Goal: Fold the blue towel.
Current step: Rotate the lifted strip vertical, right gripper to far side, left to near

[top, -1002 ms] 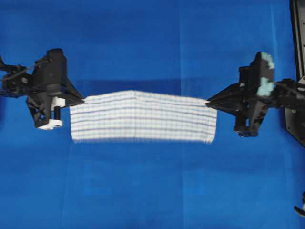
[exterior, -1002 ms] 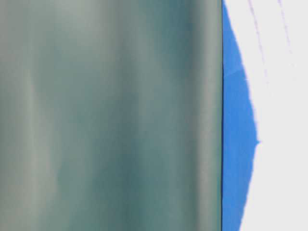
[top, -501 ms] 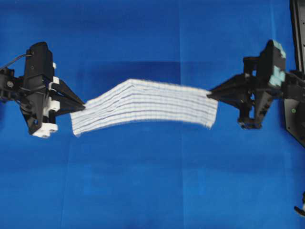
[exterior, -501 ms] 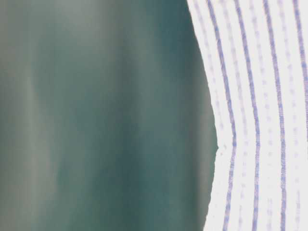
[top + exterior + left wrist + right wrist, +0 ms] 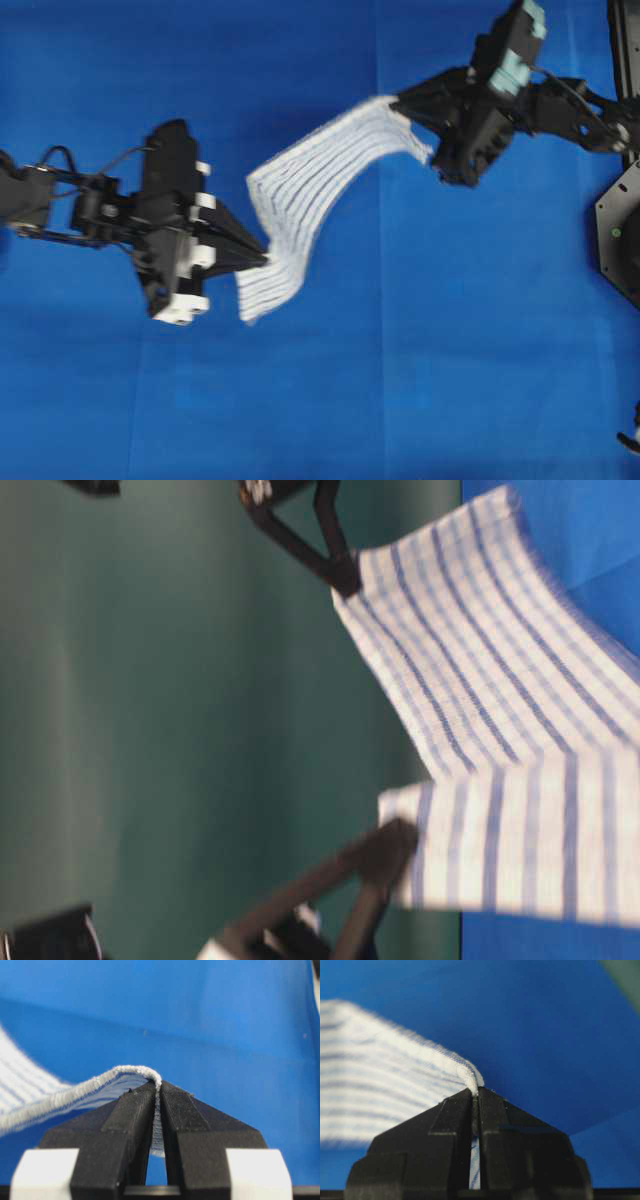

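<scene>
The blue towel [image 5: 310,185], white with thin blue stripes, hangs in the air as a twisted band between my two grippers, above the blue table covering. My left gripper [image 5: 264,260] is shut on its lower left corner. My right gripper [image 5: 398,101] is shut on its upper right corner. In the left wrist view the towel's hem [image 5: 135,1072] is pinched between the black fingers [image 5: 132,1110]. In the right wrist view the hem [image 5: 470,1076] sits in the closed jaws. The table-level view shows the towel [image 5: 500,730] sagging between both grippers.
The solid-blue table covering [image 5: 350,400] spreads across the whole workspace. A black arm base [image 5: 620,220] stands at the right edge. A green wall [image 5: 180,730] fills the left of the table-level view.
Both grippers have swung with the towel: the left one moved right and toward the front, the right one moved left and toward the back. The towel went from a stretched horizontal band to a twisted diagonal one.
</scene>
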You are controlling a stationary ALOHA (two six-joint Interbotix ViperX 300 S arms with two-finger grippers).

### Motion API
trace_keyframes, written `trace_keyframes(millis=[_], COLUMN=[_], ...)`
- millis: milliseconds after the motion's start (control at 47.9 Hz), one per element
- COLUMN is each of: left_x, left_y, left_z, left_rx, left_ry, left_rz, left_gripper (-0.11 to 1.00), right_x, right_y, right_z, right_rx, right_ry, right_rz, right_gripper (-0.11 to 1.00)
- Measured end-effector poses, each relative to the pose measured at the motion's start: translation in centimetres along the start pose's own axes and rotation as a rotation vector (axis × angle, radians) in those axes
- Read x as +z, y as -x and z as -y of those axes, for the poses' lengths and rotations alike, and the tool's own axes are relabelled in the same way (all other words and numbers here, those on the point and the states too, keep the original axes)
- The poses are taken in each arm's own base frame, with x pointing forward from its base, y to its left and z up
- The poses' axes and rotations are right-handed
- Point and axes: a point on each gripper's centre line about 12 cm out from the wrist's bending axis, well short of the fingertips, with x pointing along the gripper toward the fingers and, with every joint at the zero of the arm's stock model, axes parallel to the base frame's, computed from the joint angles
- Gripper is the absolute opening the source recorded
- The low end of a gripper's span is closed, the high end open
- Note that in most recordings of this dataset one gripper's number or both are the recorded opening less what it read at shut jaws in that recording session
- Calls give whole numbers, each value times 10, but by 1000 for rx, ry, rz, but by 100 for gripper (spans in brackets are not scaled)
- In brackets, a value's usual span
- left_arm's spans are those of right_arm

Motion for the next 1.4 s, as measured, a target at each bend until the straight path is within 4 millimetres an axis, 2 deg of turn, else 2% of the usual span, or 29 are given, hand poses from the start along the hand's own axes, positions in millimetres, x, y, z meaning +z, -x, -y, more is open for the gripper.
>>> trace_keyframes(millis=[271,459,710,960,1169,1399], left_x=[21,29,34,32,27,11], left_y=[-42,-68,-97,-109,-115,-117], left_z=[9,14,18,24,23,21], left_rx=[-31,-63,-79,-107,-122,-123], left_ry=[-18,-20,-22,-27,-8,20], left_rz=[93,191,231,284,331,354], left_gripper=[3,3,3,3,3,3], right_x=[24,35,40,40,29,13], right_y=[-26,-33,-35,-38,-48,-73], right_z=[16,28,42,44,49,51], right_rx=[-62,-98,-136,-143,-155,-148], right_ry=[29,46,35,37,36,43], right_rz=[25,47,58,51,11,-72], right_gripper=[25,25,25,25,25,25])
